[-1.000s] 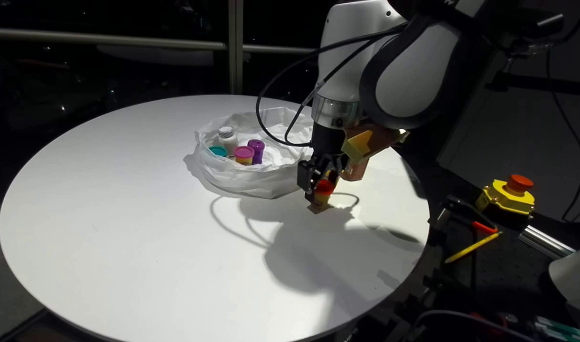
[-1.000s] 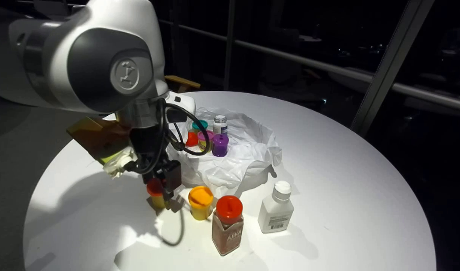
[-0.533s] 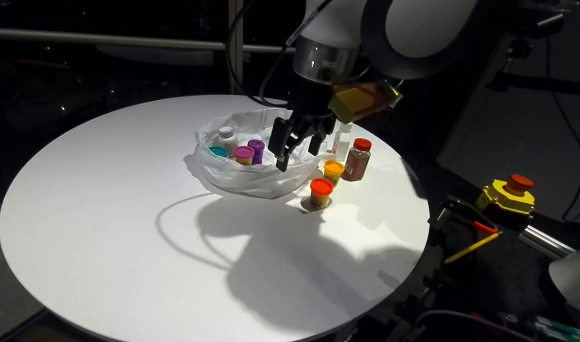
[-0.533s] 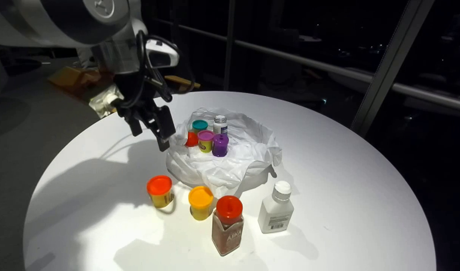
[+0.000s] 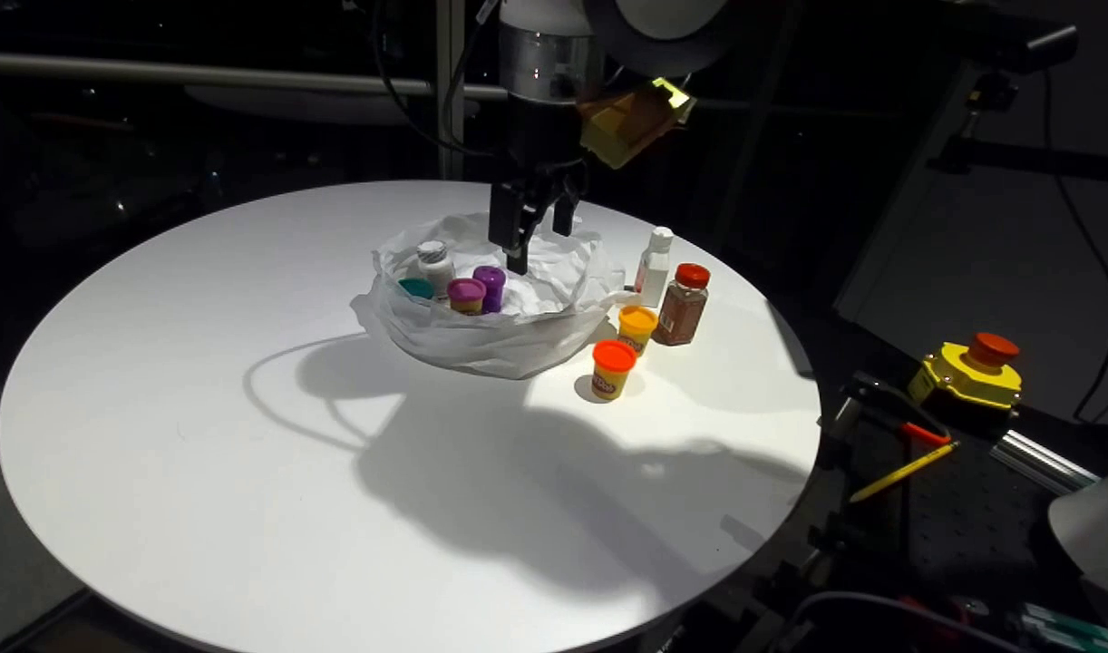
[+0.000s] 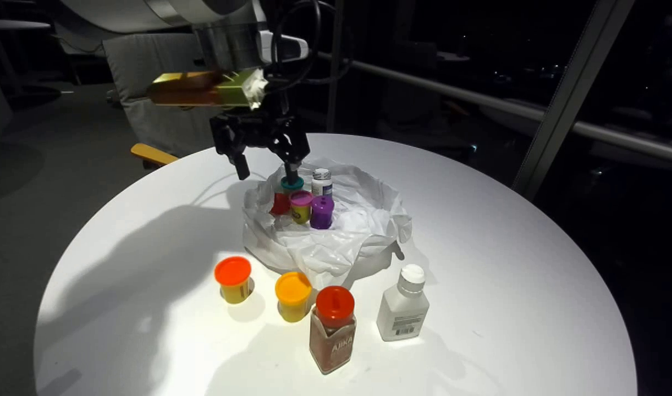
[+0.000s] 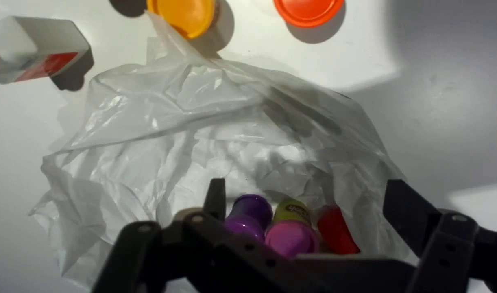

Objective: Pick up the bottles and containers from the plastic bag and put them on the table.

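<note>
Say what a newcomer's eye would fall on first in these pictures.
A newcomer would probably notice the crumpled white plastic bag first, gaping open on the round white table around a cluster that includes a purple container and a pink-lidded Play-Doh tub. Next would come the red-lidded AJIKA jar, standing on the table outside the bag, and the black fingers, spread open over the bag.

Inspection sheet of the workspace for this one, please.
Surface: round white table, partly shadowed.
Job's things, in bag: round white bottle, teal-lidded tub, pink-lidded tub, purple container, red item.
Job's things, on table: red-lidded tub, orange-lidded tub, AJIKA jar, square white bottle.
Clutter: yellow pencil beside table.
Gripper: open near the bag, holding nothing.
Cables: black cable looping by the arm; grey cable beside table.
Surroundings: chair, metal rail, red button.
</note>
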